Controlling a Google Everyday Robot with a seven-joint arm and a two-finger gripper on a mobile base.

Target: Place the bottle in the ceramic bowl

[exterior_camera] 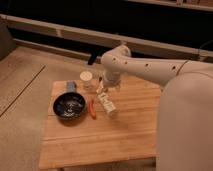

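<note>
The glossy black ceramic bowl [69, 106] sits on the left part of the wooden table [130, 135]. The small whitish bottle [107, 104] lies on its side on the table, to the right of the bowl and apart from it. My gripper [102, 88] hangs from the white arm [150, 70] above the bottle's far end. Whether it touches the bottle is unclear.
A thin orange-red stick [92, 108] lies between bowl and bottle. A round cream-topped jar [86, 77] and a small grey-blue block [71, 87] stand behind the bowl. The robot's white body [187, 125] fills the right side. The floor lies beyond the table's left edge.
</note>
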